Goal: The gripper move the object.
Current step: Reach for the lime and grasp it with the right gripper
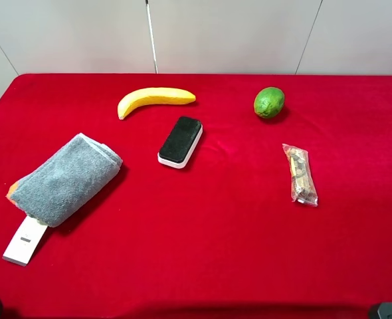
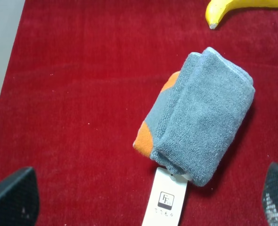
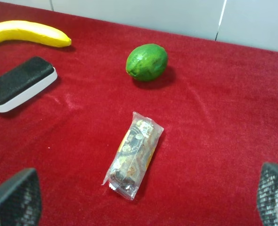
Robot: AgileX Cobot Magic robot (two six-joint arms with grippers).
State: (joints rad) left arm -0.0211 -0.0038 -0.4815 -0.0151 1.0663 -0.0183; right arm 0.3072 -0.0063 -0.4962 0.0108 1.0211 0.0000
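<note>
Far left of the black-and-white eraser block [image 1: 180, 141] lies a folded grey terry towel [image 1: 66, 179], its white card tag [image 1: 26, 242] sticking out at the near end. The left gripper [image 2: 143, 200] hovers above it, fingers spread wide and holding nothing. Its wrist view shows orange patches on the towel's folded edge, barely a sliver from above.

Just behind the eraser, to its left, curves a yellow banana [image 1: 155, 100]. Right of the eraser and well apart sits the small oval green fruit [image 1: 269, 102], alone on the red felt tabletop [image 1: 216, 252], likely leaving room for fingers on either side. Right and nearer lies a clear-wrapped snack bar [image 1: 300, 174].

The right gripper [image 3: 143, 197] is released and empty. Only its wrist view shows the snack bar lying between it and the fruit.
</note>
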